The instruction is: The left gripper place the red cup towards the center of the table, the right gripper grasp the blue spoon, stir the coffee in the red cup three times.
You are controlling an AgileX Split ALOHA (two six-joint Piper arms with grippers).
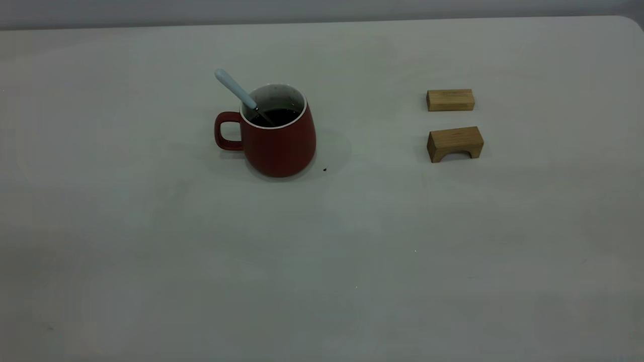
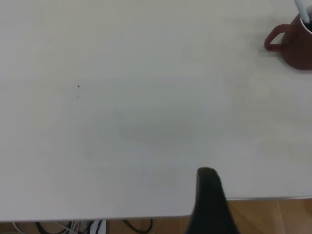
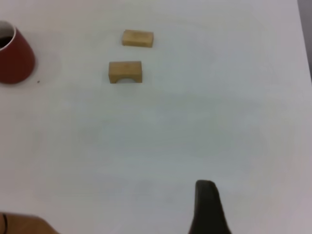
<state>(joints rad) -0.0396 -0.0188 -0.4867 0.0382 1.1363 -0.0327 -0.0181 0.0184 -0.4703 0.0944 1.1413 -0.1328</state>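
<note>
Left claw (image 2: 210,204): parked over the near edge of the plain off-white matte tabletop (image 1: 322,261), well apart from the dark red ceramic mug with loop handle and white rim (image 1: 278,138); only one black finger in view, so cannot tell whether apart or together.

Mug: upright on the tabletop, handle pointing left in the exterior view. Filled with dark brown-black coffee (image 1: 275,116), surface flat.

Slim spoon with pale blue rounded handle and grey metal neck (image 1: 235,89): bowl end down in the coffee, handle leaning out over the mug rim above the loop handle.

Tiny dark speck (image 1: 324,170): just right of the mug base.

Plain rectangular wooden block (image 1: 450,99) and arched wooden block (image 1: 455,143): well right of the mug.

Right claw (image 3: 208,207): parked well apart from the mug, short of the blocks; finger state cannot tell.
</note>
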